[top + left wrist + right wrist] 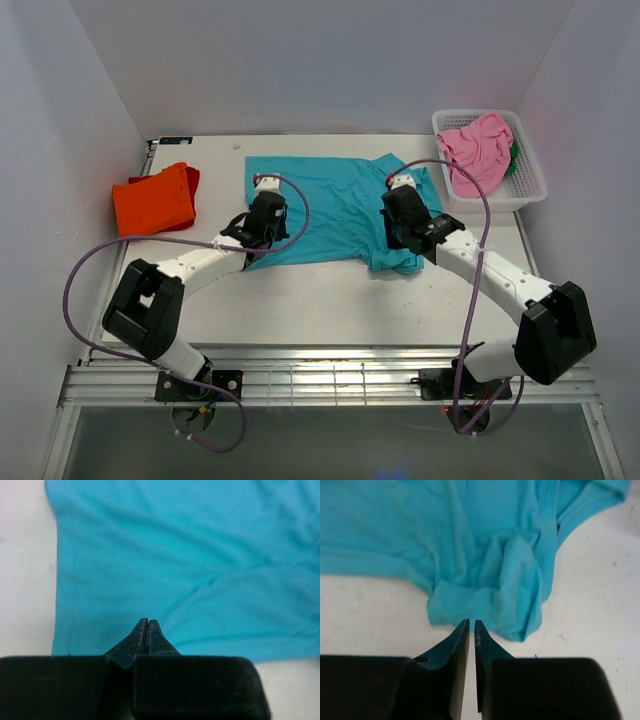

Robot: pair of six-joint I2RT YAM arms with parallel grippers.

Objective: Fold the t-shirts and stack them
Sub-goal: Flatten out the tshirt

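A teal t-shirt [330, 205] lies spread flat on the white table, with its right sleeve bunched up at the near right [395, 258]. My left gripper [258, 240] is shut and empty, over the shirt's near left corner [145, 621]. The teal cloth [190, 555] fills the left wrist view. My right gripper [400, 240] is shut and empty, with only a thin slit between its jaws. In the right wrist view its tips [472, 622] are at the near edge of the bunched sleeve [505, 605]. A folded orange t-shirt [152, 202] lies at the left. A pink t-shirt [478, 150] sits in the basket.
The white lattice basket [530, 185] stands at the back right, with a bit of green cloth [514, 160] beside the pink shirt. A red edge [191, 178] shows behind the orange shirt. White walls close in the left, back and right sides.
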